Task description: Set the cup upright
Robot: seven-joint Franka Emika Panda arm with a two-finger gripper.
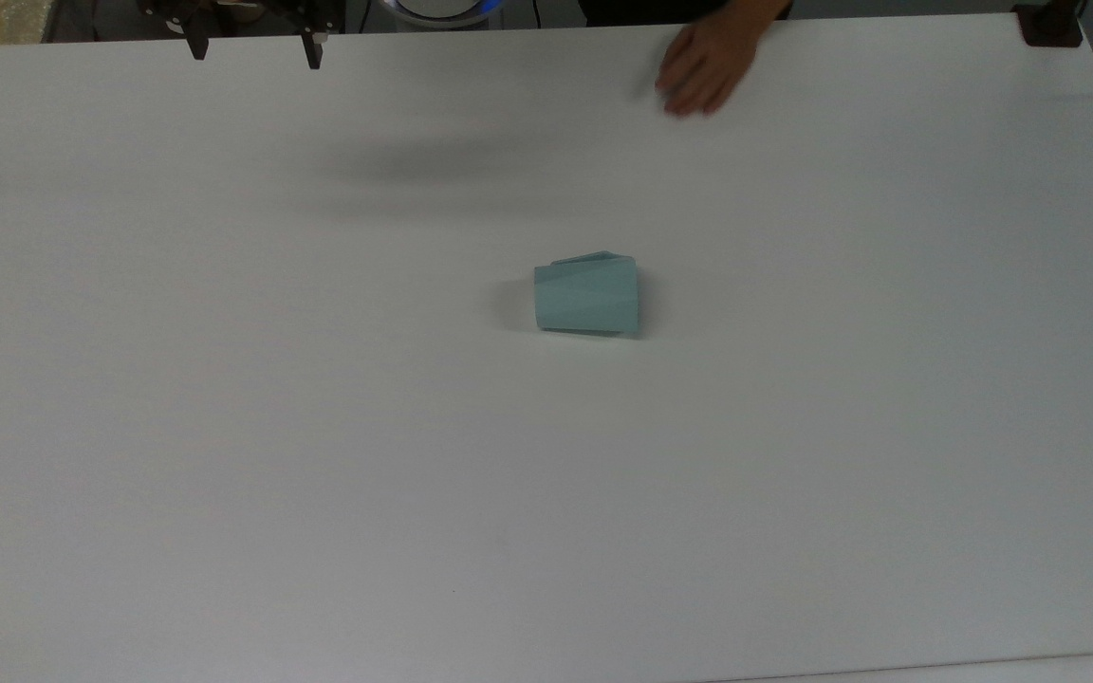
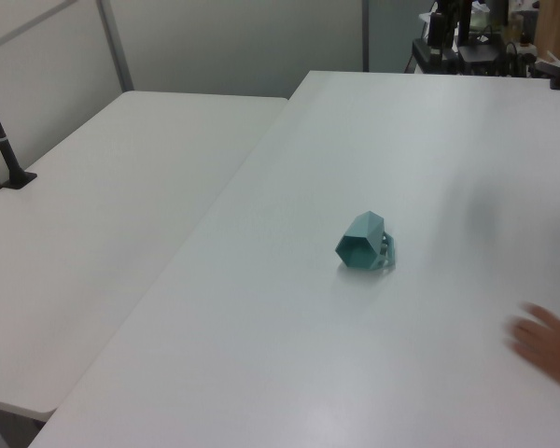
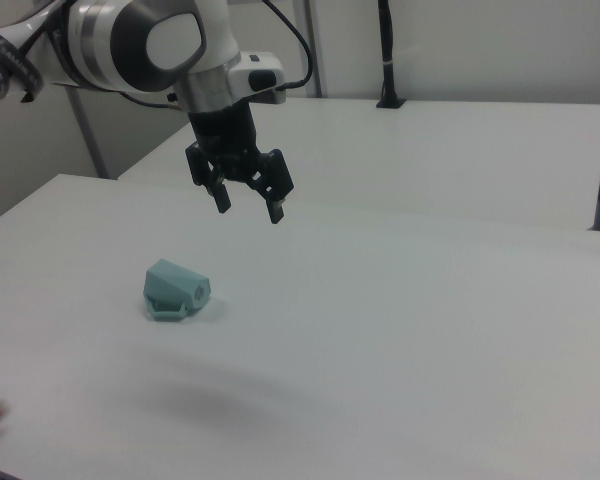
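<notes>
In the top view, a pale teal cup [image 1: 587, 295] lies on its side near the middle of a white table [image 1: 224, 427], with its wider end toward the top view's right. The gripper [image 1: 255, 49] hangs at the upper left edge, its two dark fingers spread wide apart, holding nothing. A person's hand [image 1: 706, 66] rests at the table's far edge, well apart from the cup.

In the left view, the cup's [image 2: 365, 242] hexagonal mouth faces the camera, and the hand [image 2: 547, 341] shows at the lower right.

In the right view, the gripper [image 3: 250, 205] hovers above the table with fingers spread, up and to the right of the tipped cup [image 3: 176, 290].
</notes>
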